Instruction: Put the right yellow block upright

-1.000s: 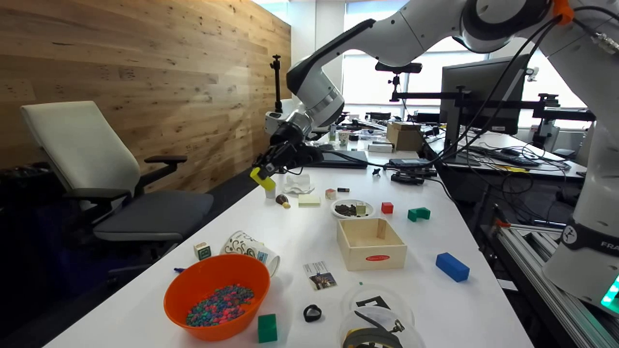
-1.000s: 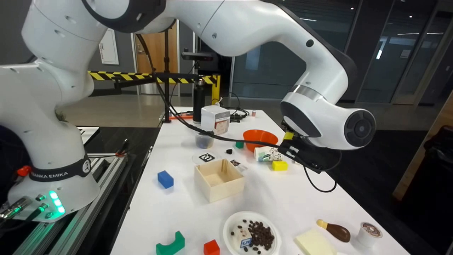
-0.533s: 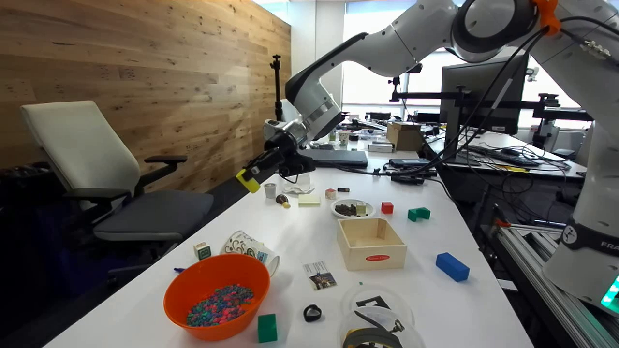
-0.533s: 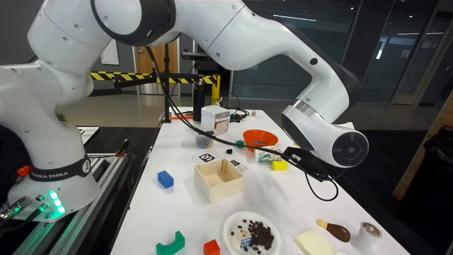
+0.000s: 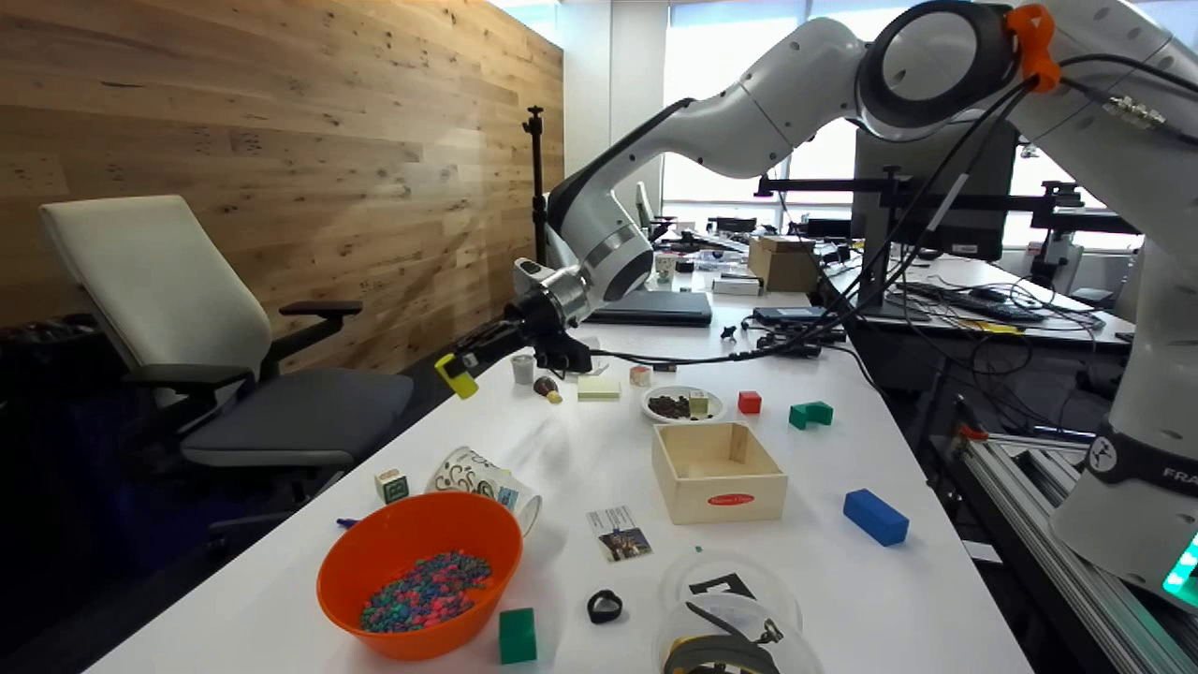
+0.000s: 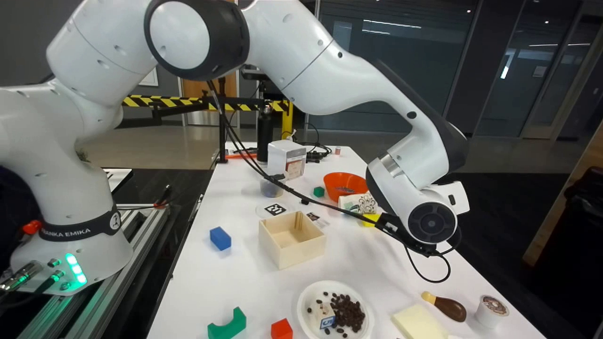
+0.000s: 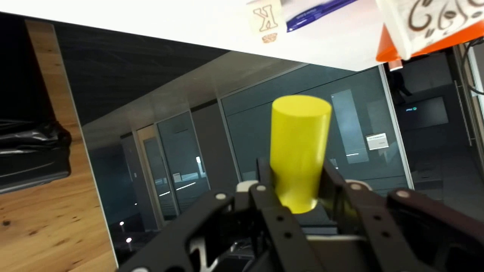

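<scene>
One yellow block (image 7: 300,143) is clamped between the two fingers (image 7: 264,175) of my gripper (image 7: 297,170); the jaws are parted only by the block's width and bear on its sides. Through the wrist view I observe a plain, bright, evenly coloured body with a smooth, curved side and a flat, rounded end face; that end is uppermost in that view and extends past the fingers. In an exterior view I locate the block raised off the table (image 5: 599,449), near the edge on the side of the chair (image 5: 168,271); its long axis is tilted, the upper end toward the chair. A second yellow block (image 6: 372,216) rests on the table just beside the paper cup (image 6: 353,204), partly hidden from me. The cup lies on its side next to the orange bowl (image 5: 421,524), which holds small coloured bits (image 5: 430,590). At the top of the wrist view, a letter block (image 7: 266,20) and a blue pen (image 7: 317,14) lie on the table.
</scene>
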Robot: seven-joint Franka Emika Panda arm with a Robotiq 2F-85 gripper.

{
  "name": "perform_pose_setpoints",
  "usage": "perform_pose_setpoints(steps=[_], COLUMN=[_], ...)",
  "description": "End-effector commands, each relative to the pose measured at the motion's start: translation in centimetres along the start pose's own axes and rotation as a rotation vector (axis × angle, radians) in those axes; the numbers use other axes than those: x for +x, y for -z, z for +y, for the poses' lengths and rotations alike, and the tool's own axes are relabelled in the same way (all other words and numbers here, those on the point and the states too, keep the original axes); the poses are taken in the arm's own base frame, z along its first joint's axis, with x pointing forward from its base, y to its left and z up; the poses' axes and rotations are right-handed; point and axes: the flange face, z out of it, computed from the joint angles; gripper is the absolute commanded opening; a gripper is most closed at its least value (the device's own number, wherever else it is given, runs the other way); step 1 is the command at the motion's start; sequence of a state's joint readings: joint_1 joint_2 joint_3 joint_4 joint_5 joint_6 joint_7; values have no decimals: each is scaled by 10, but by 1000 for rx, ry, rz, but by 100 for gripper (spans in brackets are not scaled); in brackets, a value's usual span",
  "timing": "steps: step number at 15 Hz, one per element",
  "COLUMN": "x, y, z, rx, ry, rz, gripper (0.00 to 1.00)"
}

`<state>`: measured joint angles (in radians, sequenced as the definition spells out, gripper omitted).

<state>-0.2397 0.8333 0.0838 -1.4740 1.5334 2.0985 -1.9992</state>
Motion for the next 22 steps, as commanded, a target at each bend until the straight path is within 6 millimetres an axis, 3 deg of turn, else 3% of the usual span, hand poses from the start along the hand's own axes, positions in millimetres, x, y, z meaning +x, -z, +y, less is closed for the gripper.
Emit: perform_pose_setpoints(steps=[1, 7, 22], x=[-11, -32, -50], y=[-10, -16, -38], z=[10, 18, 17], rx=[-77, -161, -116], ry=[54, 108, 2], rz=[44, 64, 68], gripper=[8, 8, 8])
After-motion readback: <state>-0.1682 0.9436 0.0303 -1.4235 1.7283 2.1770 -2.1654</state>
